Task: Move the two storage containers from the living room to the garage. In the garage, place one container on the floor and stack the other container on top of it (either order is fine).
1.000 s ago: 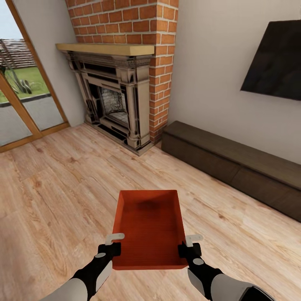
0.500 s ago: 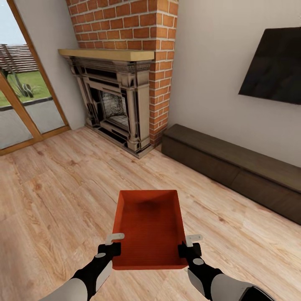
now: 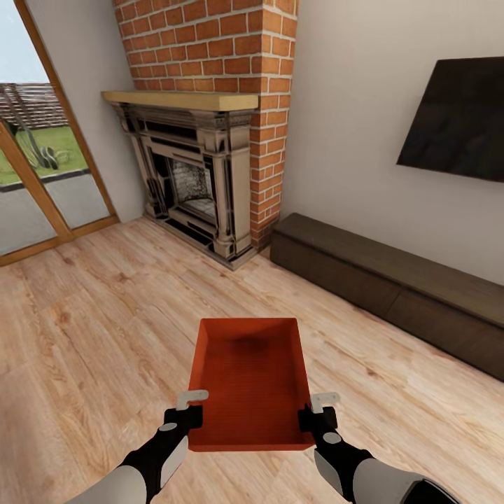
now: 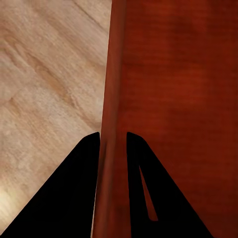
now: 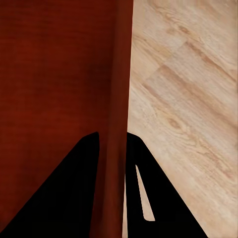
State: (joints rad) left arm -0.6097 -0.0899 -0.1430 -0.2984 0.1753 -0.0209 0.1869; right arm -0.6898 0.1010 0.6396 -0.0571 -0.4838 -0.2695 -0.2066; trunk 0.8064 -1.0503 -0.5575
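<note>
Living room, wood-plank floor (image 3: 91,336); brick fireplace (image 3: 203,140) at 11 o'clock, low dark cabinet (image 3: 392,287) at 2 o'clock.
Storage container (image 3: 250,381) carried at 6 o'clock above floor: left gripper (image 3: 190,407) clamped on its left wall, right gripper (image 3: 316,409) clamped on its right wall.

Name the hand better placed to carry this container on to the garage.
Neither alone: the left hand pinches the container's left wall and the right hand its right wall, so both are equally placed to carry it level together.
</note>
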